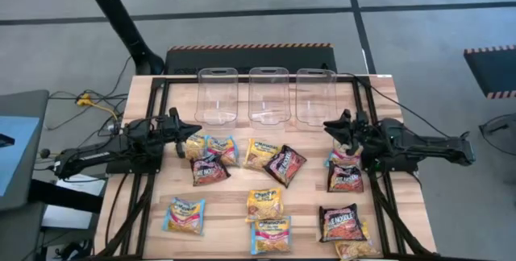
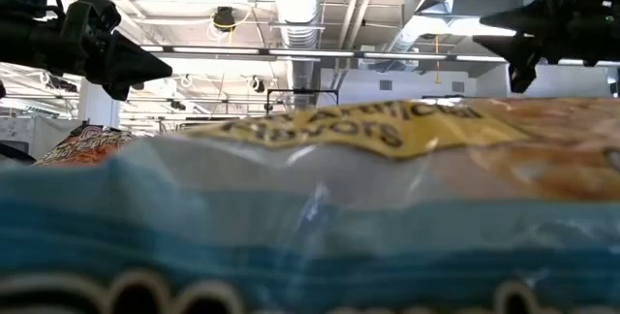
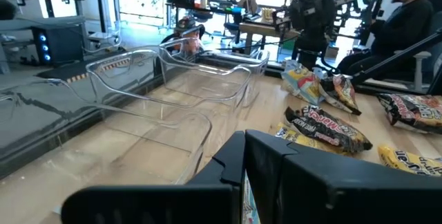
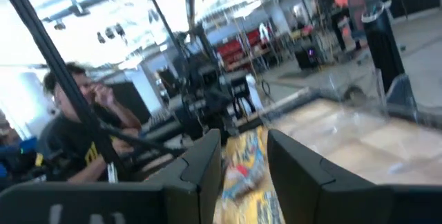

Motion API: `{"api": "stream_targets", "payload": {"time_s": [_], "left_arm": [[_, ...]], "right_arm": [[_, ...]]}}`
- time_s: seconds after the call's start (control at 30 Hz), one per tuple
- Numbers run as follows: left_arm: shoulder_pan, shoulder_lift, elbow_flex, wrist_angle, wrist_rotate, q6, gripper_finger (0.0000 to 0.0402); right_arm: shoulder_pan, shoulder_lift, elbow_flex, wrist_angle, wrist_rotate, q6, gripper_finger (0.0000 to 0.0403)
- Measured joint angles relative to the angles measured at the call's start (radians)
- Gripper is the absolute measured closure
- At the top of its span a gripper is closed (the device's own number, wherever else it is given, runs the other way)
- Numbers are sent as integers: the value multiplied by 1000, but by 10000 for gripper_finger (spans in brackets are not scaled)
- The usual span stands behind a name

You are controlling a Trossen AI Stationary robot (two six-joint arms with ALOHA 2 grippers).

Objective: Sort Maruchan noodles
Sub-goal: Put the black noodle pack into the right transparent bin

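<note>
**Spotter:** What have you got, biggest things first?

**Operator:** The wooden table (image 1: pixel 145 100), then three clear bins (image 1: pixel 265 96) in a row, all empty, lying between my two claws and a little beyond them. The Maruchan noodles (image 1: pixel 266 203) are scattered on the near side of both claws, none sorted yet. The left gripper (image 1: pixel 192 128) hangs at the left bin's near corner, just over a yellow packet (image 1: pixel 196 145). From its wrist view, a sliver of wrapper shows between the fingers (image 3: pixel 290 175), but I judge it shut on nothing, above that packet. The right gripper (image 1: pixel 330 124) sits beside the right bin, and its wrist view shows a yellow-and-blue packet (image 4: pixel 246 165) in the gap between its fingers (image 4: pixel 204 158). I read that as not grasped either, though not with certainty.

**Spotter:** What worries you?

**Operator:** Slick, floppy wrappers. A pinch on one edge could slip as I swing to a bin. Several packets overlap just below the left claw, so a neighbour might drag along. A hanging packet could also catch on a bin's rim and shove the bin.

**Spotter:** Any print you can read?

**Operator:** In the low view, a packet (image 2: pixel 387 130) pressed against the lens reads roughly "Artificial Flavors". The dark packet (image 1: pixel 341 222) shows "Noodle". On the yellow packets in the high view I can make out the brand name, "Maruchan".
</note>
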Motion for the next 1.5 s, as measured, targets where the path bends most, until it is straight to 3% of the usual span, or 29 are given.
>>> {"api": "stream_targets", "payload": {"time_s": [0.37, 0.67, 0.9, 1.13, 1.5], "left_arm": [[0, 0, 0, 2, -8, -4, 401], [0, 0, 0, 2, -8, -39, 401], [0, 0, 0, 2, -8, -39, 401], [0, 0, 0, 2, -8, -38, 401], [0, 0, 0, 2, -6, -68, 401]], "right_arm": [[2, 50, 232, -38, 2, -99, 202], [2, 227, 485, -294, -9, -164, 185], [4, 383, 715, -624, -80, -177, 186], [62, 537, 914, -863, -81, -178, 186], [156, 747, 1006, -959, -81, -318, 186]]}}
